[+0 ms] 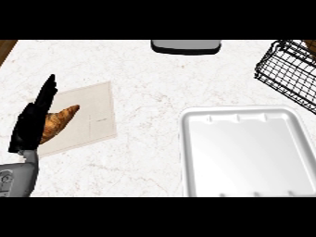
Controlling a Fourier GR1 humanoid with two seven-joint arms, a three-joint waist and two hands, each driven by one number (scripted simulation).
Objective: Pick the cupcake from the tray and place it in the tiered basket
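Left robot hand (32, 121) stands at lower left, fingers straight, empty, partly covering a croissant (62, 121) on a beige mat (91, 120). White tray (249, 152) lower right; wire basket (297, 76) upper right. Cupcake not visible.

The left hand (32, 118) stands at the view's left edge, fingers straight and pointing up, partly covering a croissant (63, 119) on a beige mat (91, 115). A white tray (249, 152) lies at lower right. A black wire tiered basket (293, 76) occupies the upper right corner.
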